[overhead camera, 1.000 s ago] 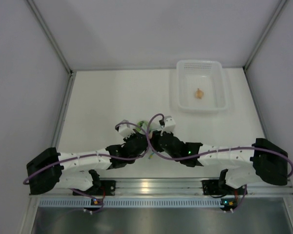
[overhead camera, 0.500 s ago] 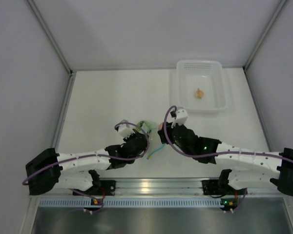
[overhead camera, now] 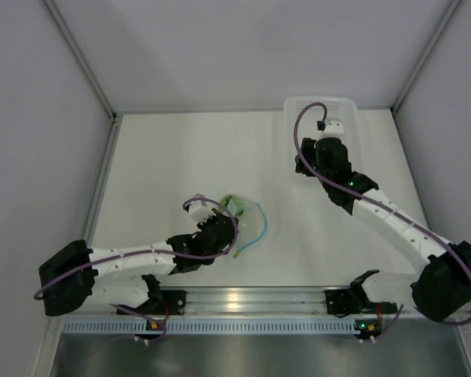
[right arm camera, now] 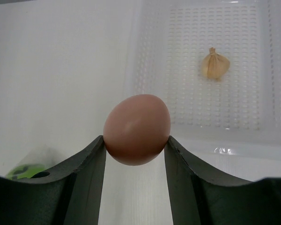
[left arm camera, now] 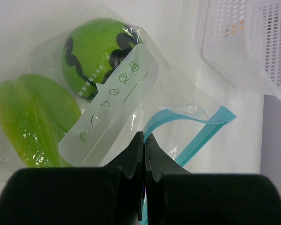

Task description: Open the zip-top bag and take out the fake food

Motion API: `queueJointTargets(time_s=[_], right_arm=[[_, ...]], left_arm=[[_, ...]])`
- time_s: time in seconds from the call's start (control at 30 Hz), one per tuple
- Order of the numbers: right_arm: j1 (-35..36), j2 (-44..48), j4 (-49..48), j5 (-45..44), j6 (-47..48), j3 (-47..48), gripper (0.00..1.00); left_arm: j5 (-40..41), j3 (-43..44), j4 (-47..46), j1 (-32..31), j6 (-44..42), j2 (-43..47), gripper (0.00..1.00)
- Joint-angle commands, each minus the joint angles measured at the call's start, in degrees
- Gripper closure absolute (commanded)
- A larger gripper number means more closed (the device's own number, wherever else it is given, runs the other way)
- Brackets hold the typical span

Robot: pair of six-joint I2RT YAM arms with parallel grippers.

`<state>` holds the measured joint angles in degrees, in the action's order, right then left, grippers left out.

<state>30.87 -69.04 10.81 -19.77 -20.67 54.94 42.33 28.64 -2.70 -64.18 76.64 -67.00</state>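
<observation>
The zip-top bag [left arm camera: 178, 101] lies crinkled on the table, its light blue zip strip [left arm camera: 196, 121] gaping open. Inside it are fake food pieces: a round green ball [left arm camera: 96, 56] with a dark zigzag and a lime-green ridged piece [left arm camera: 30, 119]. My left gripper [left arm camera: 144, 138] is shut on the bag's zip edge; from above the bag [overhead camera: 245, 216] lies just beyond that gripper [overhead camera: 226, 229]. My right gripper [right arm camera: 135, 140] is shut on a brown egg [right arm camera: 136, 130], held above the table at the near left side of the basket. From above, that gripper [overhead camera: 306, 166] hides the egg.
The white perforated basket [right arm camera: 150, 56] stands at the back right [overhead camera: 353, 106] and holds a small garlic bulb [right arm camera: 215, 64]. The left wrist view shows the basket [left arm camera: 243, 51] at upper right. Grey walls close in the table on three sides.
My right arm has swung away from the bag to the back right, carrying the egg up to the basket. The left gripper has stayed shut on the bag.
</observation>
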Motion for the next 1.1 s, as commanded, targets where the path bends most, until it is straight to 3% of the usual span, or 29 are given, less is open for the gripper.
queueJointTargets(time_s=[0.0,0.2,0.53,0.9,0.93,1.07], right_arm=[[-6.2,-6.9,1.3,6.8,4.1,7.0,0.62],[-12.8,-20.0,6.6,6.2,6.2,17.7,0.6],[-14.7,-37.3,13.7,6.5,8.6,31.5,0.54],[-15.4,-39.2,15.0,6.7,8.5,33.0,0.4],[-15.4,-38.5,14.6,7.4,8.7,32.4,0.3],[-15.4,-35.1,14.2,7.7,7.5,30.5,0.3]], left_arm=[[0.0,0.3,-2.0,0.0,1.5,-0.1,1.0],[-0.8,1.3,-2.1,0.0,1.2,-1.2,1.0],[-1.5,2.5,-2.3,0.0,0.4,-2.2,1.0],[-1.4,2.3,-2.2,0.0,-1.0,-0.4,1.0],[-1.4,2.3,-2.3,0.0,-1.1,-0.4,1.0],[-1.3,2.5,-2.3,0.0,-1.8,0.3,1.0]])
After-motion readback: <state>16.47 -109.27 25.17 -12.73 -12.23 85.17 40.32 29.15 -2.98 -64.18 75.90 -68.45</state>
